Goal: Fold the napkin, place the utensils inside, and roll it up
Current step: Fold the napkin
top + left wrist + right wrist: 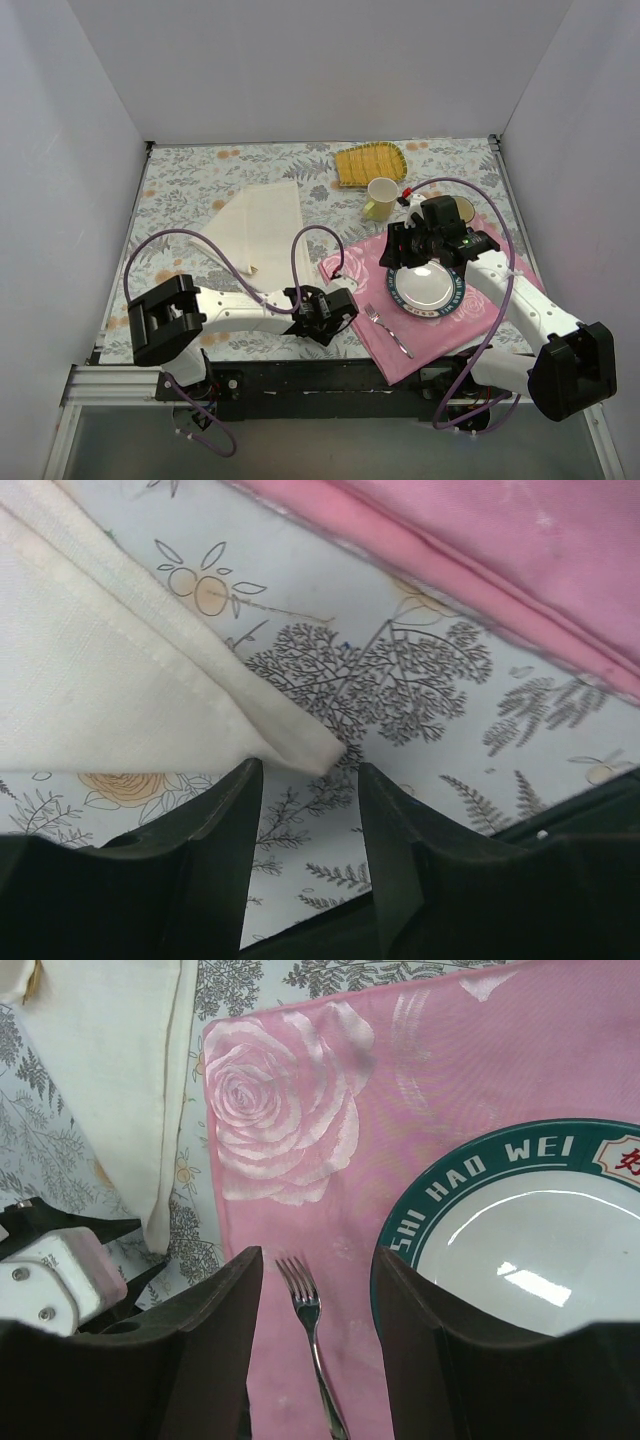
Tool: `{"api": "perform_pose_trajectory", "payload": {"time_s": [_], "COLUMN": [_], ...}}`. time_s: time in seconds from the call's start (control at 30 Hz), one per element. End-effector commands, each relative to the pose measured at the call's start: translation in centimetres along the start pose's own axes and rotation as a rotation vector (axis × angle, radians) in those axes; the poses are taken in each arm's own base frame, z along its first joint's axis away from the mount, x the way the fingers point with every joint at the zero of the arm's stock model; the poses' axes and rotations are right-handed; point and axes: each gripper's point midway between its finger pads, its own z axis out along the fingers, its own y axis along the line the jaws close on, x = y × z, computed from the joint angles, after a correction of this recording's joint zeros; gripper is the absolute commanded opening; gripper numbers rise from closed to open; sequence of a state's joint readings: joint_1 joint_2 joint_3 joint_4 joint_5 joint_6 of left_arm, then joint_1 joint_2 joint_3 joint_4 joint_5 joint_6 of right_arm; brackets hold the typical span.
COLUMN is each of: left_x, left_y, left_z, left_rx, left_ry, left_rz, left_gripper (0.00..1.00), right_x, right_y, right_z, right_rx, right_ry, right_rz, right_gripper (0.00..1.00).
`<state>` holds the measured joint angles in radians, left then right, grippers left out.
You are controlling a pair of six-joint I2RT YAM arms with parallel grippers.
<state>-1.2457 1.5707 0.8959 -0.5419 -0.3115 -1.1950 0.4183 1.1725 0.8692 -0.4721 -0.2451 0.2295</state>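
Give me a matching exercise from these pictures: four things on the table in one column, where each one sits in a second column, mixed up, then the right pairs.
Things
1. napkin
2. fork
3. plate
4. cup

Places
A. far side of the table, beside the yellow mat
B. middle of the pink placemat, by the right hand
C. on the floral tablecloth, one corner just ahead of the left hand
D. on the pink placemat, left of the plate

Pairs: 1-C, 2-D, 3-B, 4-A
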Motion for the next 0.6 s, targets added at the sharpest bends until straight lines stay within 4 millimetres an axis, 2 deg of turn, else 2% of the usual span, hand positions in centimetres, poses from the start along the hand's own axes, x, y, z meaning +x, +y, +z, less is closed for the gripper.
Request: {"api": "perform_pose_trajectory", "payload": {"time_s": [0.0, 0.33, 0.43, 0.5, 0.57], "left_x": [-1.66, -1.81, -1.79, -2.17, -2.66], "left_y": [1.62, 1.25, 1.23, 1.21, 1.12], "left_z": [-0.19, 0.52, 0.72, 0.46, -0.13], "left_rx": [-0.119, -0.114, -0.122, -0.128, -0.122], "left_ry": [-0.056, -0.059, -0.051, -0.060, -0.072], "left_rz": [-0.039, -0.026, -0.027, -0.048, -0.064], "left_gripper": [0.42, 0.40, 0.34, 0.22, 0.15], "right_x": [-0.28, 0.04, 0.06, 0.13, 0.22], "right_y": [0.50, 0.65, 0.66, 0.74, 0.76], "right_z": [0.06, 0.51, 0.57, 0.62, 0.71], "right_rx": [-0.032, -0.050, -0.053, -0.059, -0.062], "right_ry": [-0.015, -0.004, -0.002, 0.002, 0.007], "right_rz": [0.000, 0.008, 0.009, 0.012, 0.012], "right_gripper": [0.57, 0.57, 0.57, 0.57, 0.57]}}
